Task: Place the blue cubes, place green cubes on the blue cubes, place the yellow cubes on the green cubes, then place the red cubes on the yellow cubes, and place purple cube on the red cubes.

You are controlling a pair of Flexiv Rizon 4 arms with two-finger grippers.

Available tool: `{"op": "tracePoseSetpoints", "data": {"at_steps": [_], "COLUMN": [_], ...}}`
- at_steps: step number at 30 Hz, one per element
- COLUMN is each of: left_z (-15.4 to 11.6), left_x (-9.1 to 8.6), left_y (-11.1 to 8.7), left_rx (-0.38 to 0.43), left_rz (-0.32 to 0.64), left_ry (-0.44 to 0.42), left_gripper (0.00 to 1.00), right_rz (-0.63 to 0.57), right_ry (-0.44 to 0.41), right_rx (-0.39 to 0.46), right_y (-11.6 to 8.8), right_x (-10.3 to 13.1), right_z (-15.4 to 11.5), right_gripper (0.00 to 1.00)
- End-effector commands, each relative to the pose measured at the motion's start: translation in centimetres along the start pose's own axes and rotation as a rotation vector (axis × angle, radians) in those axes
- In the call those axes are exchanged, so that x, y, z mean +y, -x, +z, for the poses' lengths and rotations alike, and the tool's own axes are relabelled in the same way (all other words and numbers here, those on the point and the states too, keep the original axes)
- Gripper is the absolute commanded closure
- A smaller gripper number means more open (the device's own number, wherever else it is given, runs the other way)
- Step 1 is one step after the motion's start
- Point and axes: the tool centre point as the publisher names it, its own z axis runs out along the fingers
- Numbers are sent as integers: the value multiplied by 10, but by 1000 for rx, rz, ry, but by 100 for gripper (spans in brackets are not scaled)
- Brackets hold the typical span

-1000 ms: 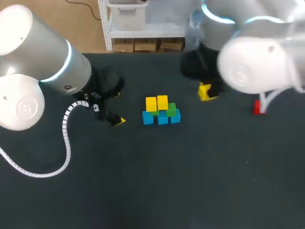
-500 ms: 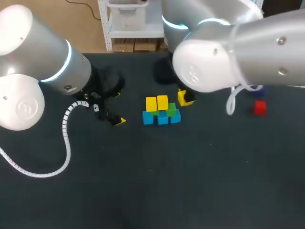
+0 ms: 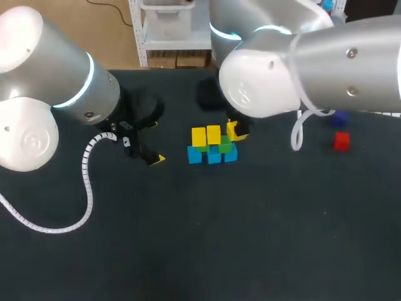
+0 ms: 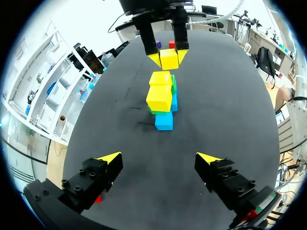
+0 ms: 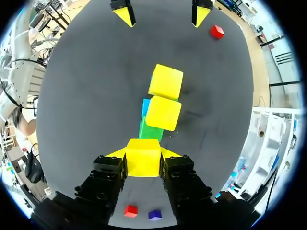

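Three blue cubes (image 3: 214, 156) stand in a row mid-table, with green cubes (image 3: 223, 143) on them and two yellow cubes (image 3: 206, 135) on the green ones. My right gripper (image 3: 236, 130) is shut on a third yellow cube (image 5: 143, 157), just off the stack's right end and above the green cube (image 5: 149, 129). The left gripper (image 3: 144, 151) stands open left of the stack, facing it (image 4: 159, 158), with nothing between its fingers. A red cube (image 3: 341, 141) and a purple cube (image 3: 340, 117) lie at the far right.
Another red cube (image 5: 217, 31) lies beside the left gripper, hidden by that arm in the head view. My right arm's bulk hangs over the table's back right. The dark table (image 3: 250, 238) stretches bare in front of the stack.
The right arm has carried the yellow cube leftwards from the table's right side to the stack's right end. The left arm has kept still.
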Motion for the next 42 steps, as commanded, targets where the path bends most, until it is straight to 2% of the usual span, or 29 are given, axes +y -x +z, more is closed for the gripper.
{"op": "tracePoseSetpoints", "data": {"at_steps": [1, 30, 42], "left_z": [0, 0, 0], "left_x": [1, 1, 1], "left_y": [-1, -1, -1], "left_rx": [-5, -5, -5], "left_rz": [3, 3, 3], "left_ry": [-4, -4, -4], "left_gripper": [0, 0, 0], "right_rz": [-1, 6, 26], "right_ry": [18, 71, 88], "right_rx": [-13, -29, -27], "right_y": [1, 10, 8], "right_x": [-9, -24, -27], "right_z": [2, 14, 19], "right_gripper": [100, 100, 100]}}
